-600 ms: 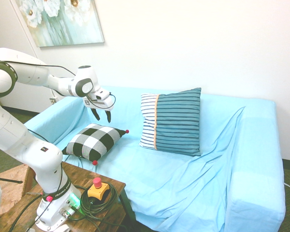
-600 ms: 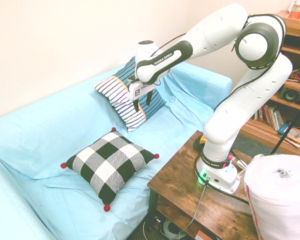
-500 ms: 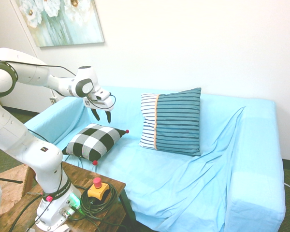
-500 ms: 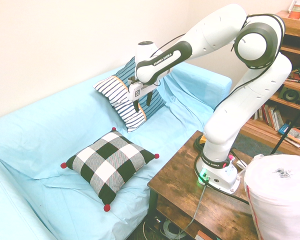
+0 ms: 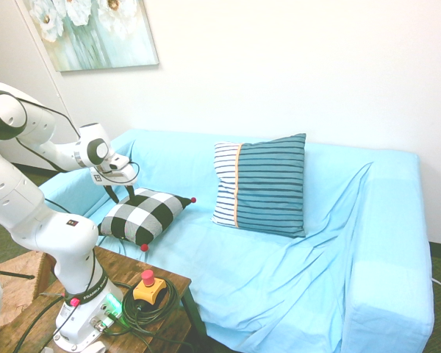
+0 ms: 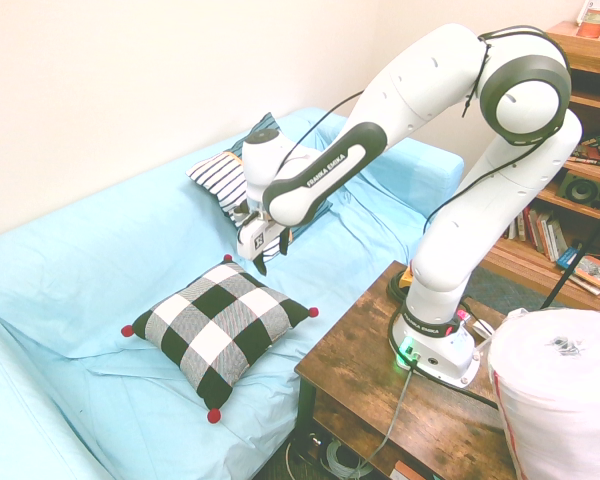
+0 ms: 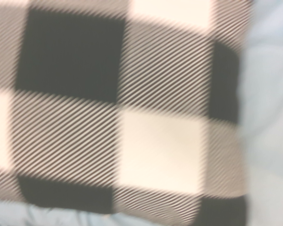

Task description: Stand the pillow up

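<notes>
- One buffalo-check pillow (image 6: 220, 328) with red pom-poms, lying flat on the blue-covered sofa (image 5: 279, 279)!
- Above it hovers the two-finger gripper (image 5: 120, 193), fingers apart, nothing between them.
- Farther along, the teal-and-white striped cushion (image 5: 261, 185) leans against the backrest.

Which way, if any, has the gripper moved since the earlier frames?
Yes: in the second exterior view, the gripper is lower and nearer the checked pillow.
</notes>
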Motion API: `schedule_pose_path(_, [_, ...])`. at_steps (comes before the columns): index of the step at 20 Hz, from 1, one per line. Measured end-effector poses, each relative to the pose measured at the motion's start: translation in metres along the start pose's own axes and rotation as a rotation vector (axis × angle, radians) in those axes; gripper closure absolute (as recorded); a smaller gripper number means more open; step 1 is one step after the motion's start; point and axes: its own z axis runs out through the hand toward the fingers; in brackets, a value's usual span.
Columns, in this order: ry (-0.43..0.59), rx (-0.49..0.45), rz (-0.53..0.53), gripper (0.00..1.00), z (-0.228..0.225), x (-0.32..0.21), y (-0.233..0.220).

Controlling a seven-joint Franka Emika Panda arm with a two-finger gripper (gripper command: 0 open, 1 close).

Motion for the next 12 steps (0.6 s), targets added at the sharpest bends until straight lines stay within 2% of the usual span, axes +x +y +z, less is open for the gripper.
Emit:
schedule_pose_path(4, [-0.022, -0.034, -0.064, 0.0, 0.043, -0.058, -0.023])
schedule_pose_path(7, [-0.03, -0.045, -0.068, 0.0, 0.076, -0.091, -0.039])
schedule_pose_path(12, [-0.067, -0.028, -0.013, 0.0, 0.128, -0.097, -0.052])
